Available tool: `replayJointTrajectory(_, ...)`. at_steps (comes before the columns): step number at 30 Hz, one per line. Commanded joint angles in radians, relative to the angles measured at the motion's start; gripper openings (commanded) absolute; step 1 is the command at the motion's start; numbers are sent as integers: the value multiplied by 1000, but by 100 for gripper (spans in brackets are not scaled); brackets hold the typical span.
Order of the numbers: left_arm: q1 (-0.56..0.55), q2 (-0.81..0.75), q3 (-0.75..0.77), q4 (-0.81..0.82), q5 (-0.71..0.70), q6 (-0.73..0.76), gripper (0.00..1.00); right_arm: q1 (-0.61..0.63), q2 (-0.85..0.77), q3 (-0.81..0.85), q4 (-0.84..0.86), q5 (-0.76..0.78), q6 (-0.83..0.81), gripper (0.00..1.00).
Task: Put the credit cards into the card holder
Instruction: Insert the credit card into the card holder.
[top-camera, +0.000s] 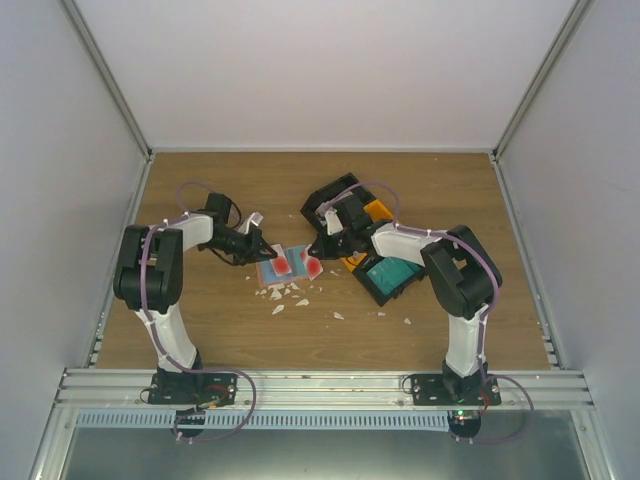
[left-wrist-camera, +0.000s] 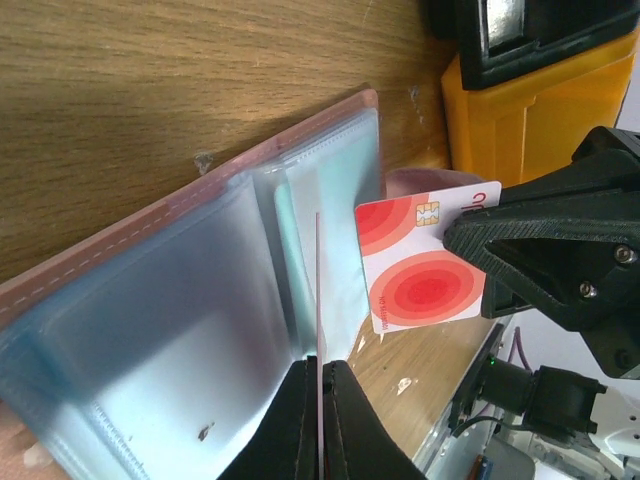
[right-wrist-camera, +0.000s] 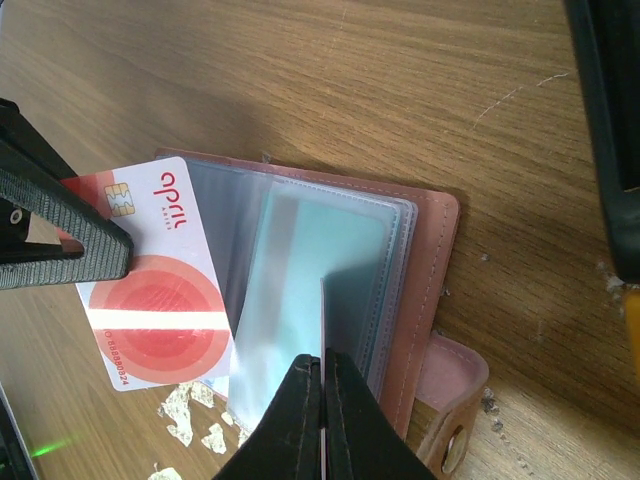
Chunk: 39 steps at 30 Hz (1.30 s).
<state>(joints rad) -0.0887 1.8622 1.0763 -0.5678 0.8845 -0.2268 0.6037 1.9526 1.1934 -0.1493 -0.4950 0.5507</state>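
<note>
credit cards (right-wrist-camera: 160, 300) hover over the open card holder (right-wrist-camera: 435, 260); your left gripper (left-wrist-camera: 320, 370) and right gripper (right-wrist-camera: 322, 365) each pinch one for slotting.

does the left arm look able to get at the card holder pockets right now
Probably yes: the card holder lies open just under the left gripper, whose card stands edge-on over the pockets. The right gripper, holding a red-and-white card, crowds in beside it.
</note>
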Motion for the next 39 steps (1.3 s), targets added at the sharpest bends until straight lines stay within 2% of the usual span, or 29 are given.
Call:
replayJointTrajectory(1, 0, 24, -6, 59, 50, -8, 0, -3, 14, 12, 10, 25, 4, 1)
replayJointTrajectory(20, -5, 66, -90, 156, 58, -104, 2, -4, 10, 3, 2, 41, 10, 1)
replayJointTrajectory(39, -49, 133, -17, 160, 77, -87, 7, -4, 14, -7, 11, 38, 13, 1)
